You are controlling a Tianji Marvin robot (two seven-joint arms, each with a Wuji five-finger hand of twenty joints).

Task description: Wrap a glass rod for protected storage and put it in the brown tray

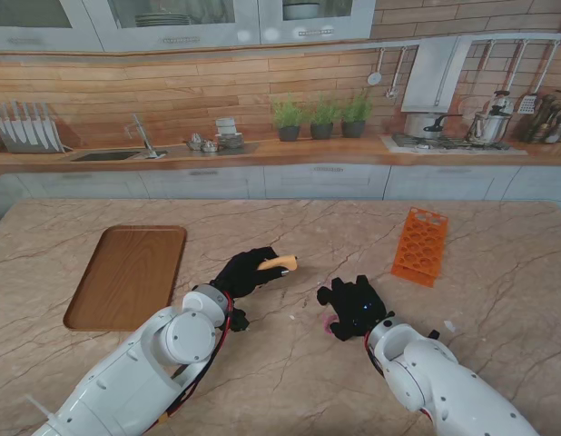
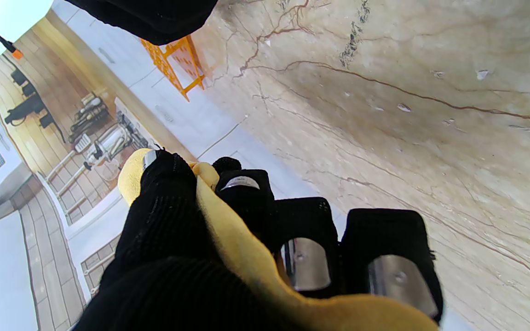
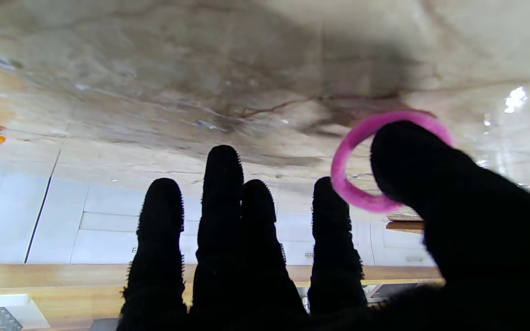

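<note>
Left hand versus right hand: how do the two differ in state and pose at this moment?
The left hand is shut on the yellow-orange cloth-wrapped roll; the right hand holds a pink ring, its fingers extended. The left hand sits nearer the brown wooden tray; the right hand has the fuzzy pink ring hanging on its thumb. Both wear black gloves.

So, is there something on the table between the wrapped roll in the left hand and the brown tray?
Nothing visible. The left hand holds the yellow roll just right of the brown tray, with only bare table between. The orange rack stands far right.
</note>
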